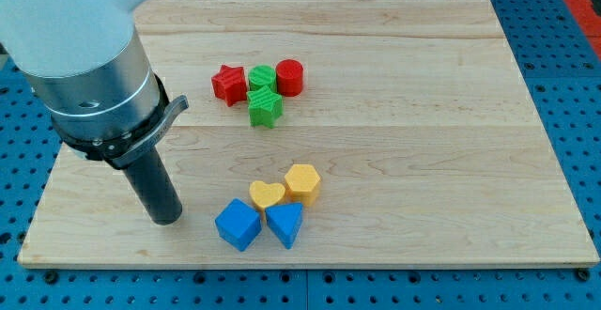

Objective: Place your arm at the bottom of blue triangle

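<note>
The blue triangle [285, 224] lies near the view's bottom, middle of the wooden board [423, 122]. A blue cube [238, 224] touches it on its left. A yellow heart [267, 195] and a yellow hexagon [302, 183] sit just above it. My tip [166, 219] rests on the board to the left of the blue cube, well left of the blue triangle and at about its height in the view.
A red star [228, 84], a green cylinder [262, 77], a red cylinder [289, 77] and a green star [265, 107] cluster at the upper middle. The board's bottom edge [310, 265] runs close below the blue blocks.
</note>
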{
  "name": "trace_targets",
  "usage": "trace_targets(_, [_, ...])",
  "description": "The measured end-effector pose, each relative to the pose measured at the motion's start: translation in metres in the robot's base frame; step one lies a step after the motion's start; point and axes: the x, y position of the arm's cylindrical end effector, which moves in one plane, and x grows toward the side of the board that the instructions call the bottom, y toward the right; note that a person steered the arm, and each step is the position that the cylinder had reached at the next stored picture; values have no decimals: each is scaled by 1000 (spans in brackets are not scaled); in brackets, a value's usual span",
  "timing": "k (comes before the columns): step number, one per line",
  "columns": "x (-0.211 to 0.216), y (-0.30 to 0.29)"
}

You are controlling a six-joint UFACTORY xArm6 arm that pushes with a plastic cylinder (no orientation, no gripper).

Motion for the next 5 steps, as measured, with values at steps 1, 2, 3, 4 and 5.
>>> trace_targets(1, [27,-13])
trace_targets(2, [53,20])
trace_targets(3, [53,39])
trace_targets(4, [53,39])
trace_targets(5, [52,40])
